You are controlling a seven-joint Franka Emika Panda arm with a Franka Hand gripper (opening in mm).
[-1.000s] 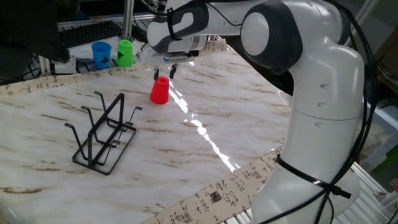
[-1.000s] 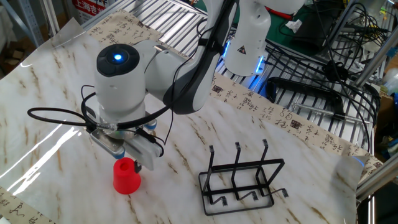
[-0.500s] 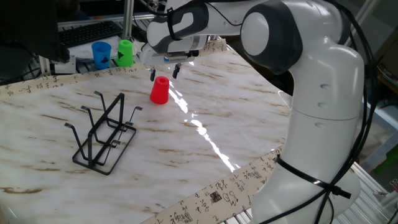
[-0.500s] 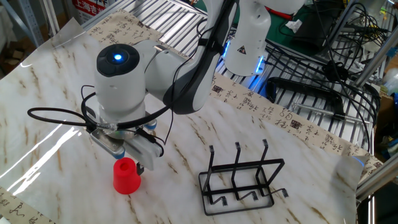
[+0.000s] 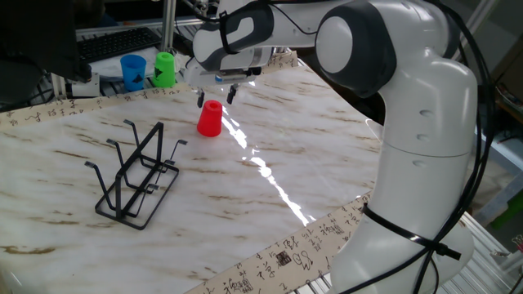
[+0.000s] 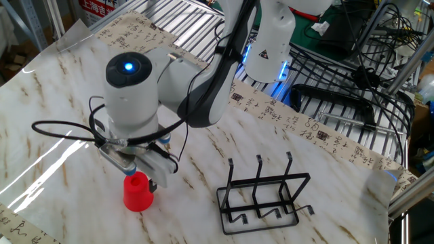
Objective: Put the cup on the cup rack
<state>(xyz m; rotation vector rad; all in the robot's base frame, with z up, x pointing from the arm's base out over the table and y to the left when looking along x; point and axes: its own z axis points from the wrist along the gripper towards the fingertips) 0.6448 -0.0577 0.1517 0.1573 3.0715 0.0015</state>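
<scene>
Since a second ago, your gripper point(image 5: 215, 95) has spread its fingers and now straddles the top of the cup point(image 5: 209, 119); in the other fixed view the wrist has sunk slightly toward it. You have the jaws parted, one black fingertip on each side of the cup's narrow upper end, with no firm contact visible. The cup itself has not shifted: it stands upside down on the marble table point(image 5: 278, 155), wide end down. Your arm reaches out over the table with the wrist pointing straight down above the cup. The cup rack point(image 5: 135, 171) stands well apart from the cup, upright, its prongs bare. Beyond the cup, past the table's edge, you have a blue cup point(image 5: 132, 72) and a green cup point(image 5: 165, 69) just beside each other. Nothing lies between the cup and the cup rack.
</scene>
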